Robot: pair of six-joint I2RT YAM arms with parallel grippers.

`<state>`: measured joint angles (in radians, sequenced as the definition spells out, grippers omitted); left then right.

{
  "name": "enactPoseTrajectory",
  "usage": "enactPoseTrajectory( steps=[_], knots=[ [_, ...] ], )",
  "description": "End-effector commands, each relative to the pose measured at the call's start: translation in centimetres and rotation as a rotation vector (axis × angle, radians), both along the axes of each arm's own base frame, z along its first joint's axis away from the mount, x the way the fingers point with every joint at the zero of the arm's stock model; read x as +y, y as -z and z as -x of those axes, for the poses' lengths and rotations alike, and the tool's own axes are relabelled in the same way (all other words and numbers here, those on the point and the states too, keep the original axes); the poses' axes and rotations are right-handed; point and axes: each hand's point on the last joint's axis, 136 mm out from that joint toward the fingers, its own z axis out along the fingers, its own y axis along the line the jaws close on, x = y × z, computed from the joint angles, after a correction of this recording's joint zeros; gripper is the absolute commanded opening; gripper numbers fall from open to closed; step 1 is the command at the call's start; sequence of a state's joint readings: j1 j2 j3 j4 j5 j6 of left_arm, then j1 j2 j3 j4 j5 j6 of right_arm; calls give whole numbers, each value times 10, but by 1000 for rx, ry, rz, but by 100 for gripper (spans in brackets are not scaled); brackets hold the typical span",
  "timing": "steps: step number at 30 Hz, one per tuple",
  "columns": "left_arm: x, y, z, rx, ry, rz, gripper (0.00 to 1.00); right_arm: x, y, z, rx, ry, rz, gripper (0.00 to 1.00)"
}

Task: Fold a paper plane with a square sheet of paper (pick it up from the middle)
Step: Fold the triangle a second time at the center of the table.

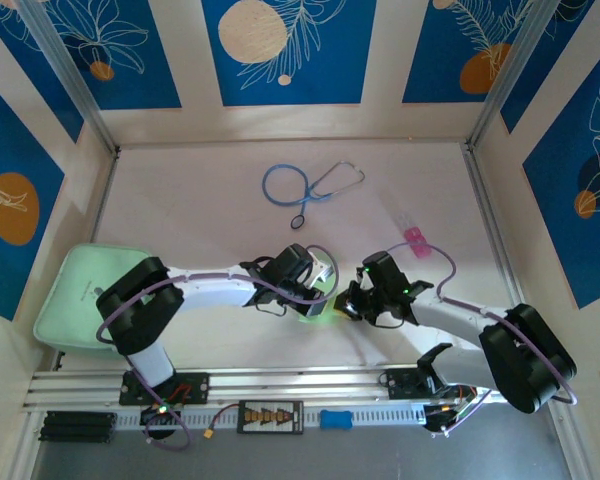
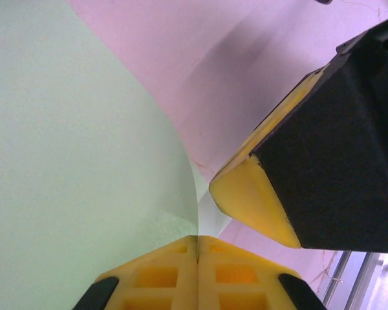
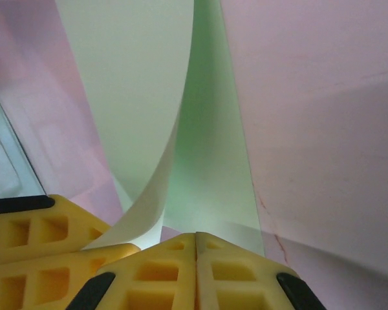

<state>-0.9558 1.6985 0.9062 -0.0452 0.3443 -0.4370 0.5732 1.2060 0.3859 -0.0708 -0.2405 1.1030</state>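
Left gripper (image 2: 197, 242) and right gripper (image 3: 195, 237) are pinching shut on the square sheet of paper (image 3: 142, 97), which is bowing up between them at the middle of the table (image 1: 210, 200); the sheet is looking light, limp and easily creased. Light pinches at its edge are likely safest.

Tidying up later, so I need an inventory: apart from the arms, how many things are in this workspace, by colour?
Green: 2 (paper sheet, tray)
Blue: 1 (stethoscope)
Pink: 1 (small object)
Total: 4
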Motion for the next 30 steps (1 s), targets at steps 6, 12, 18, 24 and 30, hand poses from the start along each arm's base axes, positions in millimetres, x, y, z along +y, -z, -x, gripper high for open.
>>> enactPoseTrajectory(
  steps=[6, 12, 18, 24, 30],
  knots=[
    [-3, -14, -3, -4, 16, 26, 14, 9, 1, 0, -2, -9, -7, 9],
    [-4, -21, 0, -3, 36, 45, 18, 20, -7, -6, -20, -20, -65, 9],
    [-4, -21, -1, -8, 29, 49, 17, 20, -5, -6, -10, -21, -58, 9],
    [-4, -19, -3, -14, 25, 43, 5, 18, -1, -4, 2, -12, -47, 9],
    [-1, -17, -5, -17, 9, 32, 1, 6, 12, 0, 38, 25, 32, 8]
  ],
)
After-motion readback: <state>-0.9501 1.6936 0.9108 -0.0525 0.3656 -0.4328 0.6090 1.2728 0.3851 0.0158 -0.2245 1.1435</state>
